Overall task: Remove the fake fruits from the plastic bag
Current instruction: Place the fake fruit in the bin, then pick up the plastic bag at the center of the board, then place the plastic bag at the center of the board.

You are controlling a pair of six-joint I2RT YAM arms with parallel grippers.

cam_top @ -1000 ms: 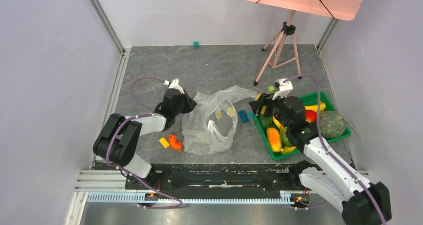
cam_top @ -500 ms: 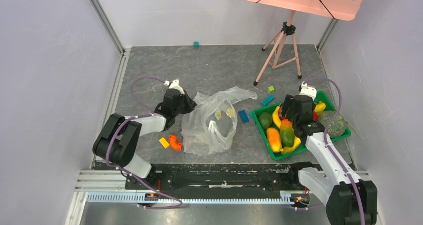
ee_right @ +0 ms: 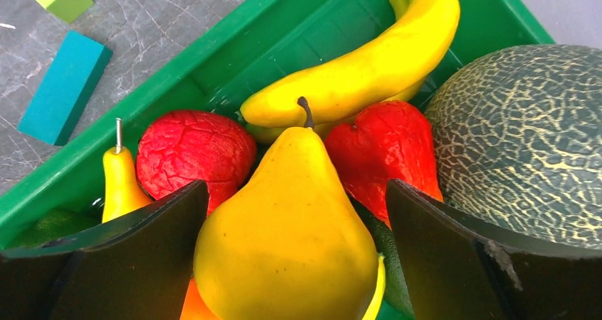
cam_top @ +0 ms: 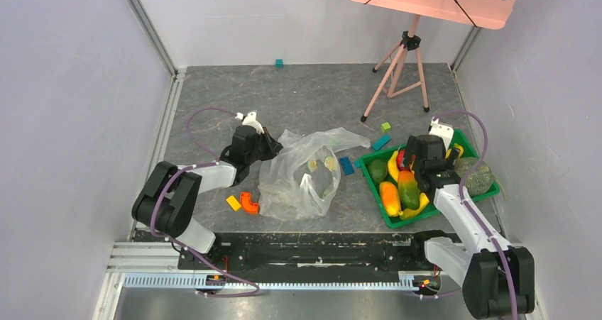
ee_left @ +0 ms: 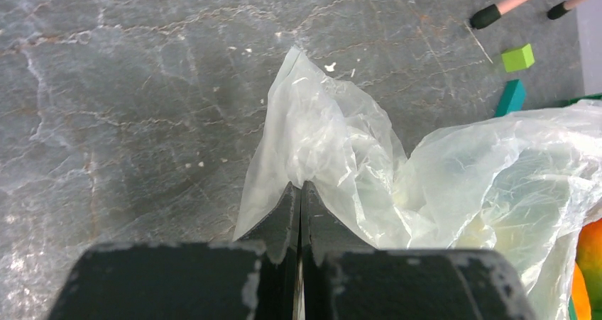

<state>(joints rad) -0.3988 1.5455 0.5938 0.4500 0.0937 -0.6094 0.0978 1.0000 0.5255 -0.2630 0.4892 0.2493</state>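
- Top view: the plastic bag (cam_top: 298,178) lies crumpled just left of the green tray (cam_top: 439,212). The left gripper (cam_top: 272,147) is at the bag's far-left edge, and the right gripper (cam_top: 415,165) hangs over the tray, where the fruits (cam_top: 406,189) lie piled.
- Left wrist: the jaws are pinched tight on a gathered fold of the bag. We judge the film thin, limp and slippery (a yank could tear it), so a bunched edge is the best hold. We cannot tell whether any fruit is left inside.
- Right wrist: the fingers (ee_right: 142,263) are spread wide and hold nothing, straddling a yellow pear (ee_right: 287,235). The tray also holds a banana (ee_right: 369,64), two red fruits (ee_right: 192,153) and a melon (ee_right: 518,135). They look light, rigid and glossy, best gripped across the narrow width.
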